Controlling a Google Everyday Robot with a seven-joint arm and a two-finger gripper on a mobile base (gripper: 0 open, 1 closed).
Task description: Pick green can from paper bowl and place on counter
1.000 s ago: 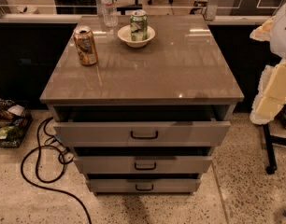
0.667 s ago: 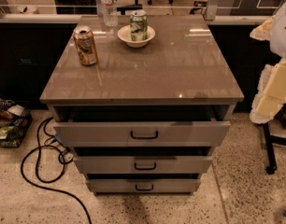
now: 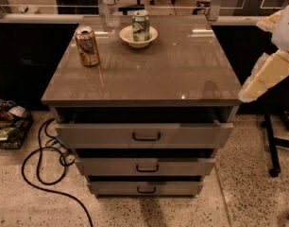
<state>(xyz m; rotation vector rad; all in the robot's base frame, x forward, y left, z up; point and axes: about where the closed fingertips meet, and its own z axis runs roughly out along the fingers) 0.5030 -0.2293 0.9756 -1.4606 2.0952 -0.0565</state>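
Nothing on the worktop (image 3: pixel 182 70) has moved since the earlier frames: the green can (image 3: pixel 140 25) stands in the same place, but the tool (image 3: pixel 252 90) at the right has shifted and turned a little toward the worktop. Note the present state. The green can stands upright inside the bowl (image 3: pixel 126 33), at the far edge of the worktop, a little left of centre. The tool hangs off the right side of the worktop, beyond its front right corner, well apart from the green can. You cannot tell from this view whether it is open or closed, and no object shows in it. Treat the task as not begun: the approach, the grasp, the lift out of the bowl and the placement on the worktop are all left to do. Check the surroundings before you move. An orange can (image 3: pixel 87 45) stands upright to the left of the bowl and nearer the front, apart from it. A clear bottle (image 3: pixel 110 4) stands just behind and left of the bowl. It is the closest obstacle, and a wide approach from the left would probably strike it. The path from the right runs over bare worktop, and the front and right parts offer room for placement. Expect the bowl to be light: it may shift or lift if the tool catches its rim. Below, the top drawer (image 3: pixel 144 135) stands pulled out, and a cable (image 3: pixel 38 174) lies on the floor at the left. Neither is likely to hinder the arm.
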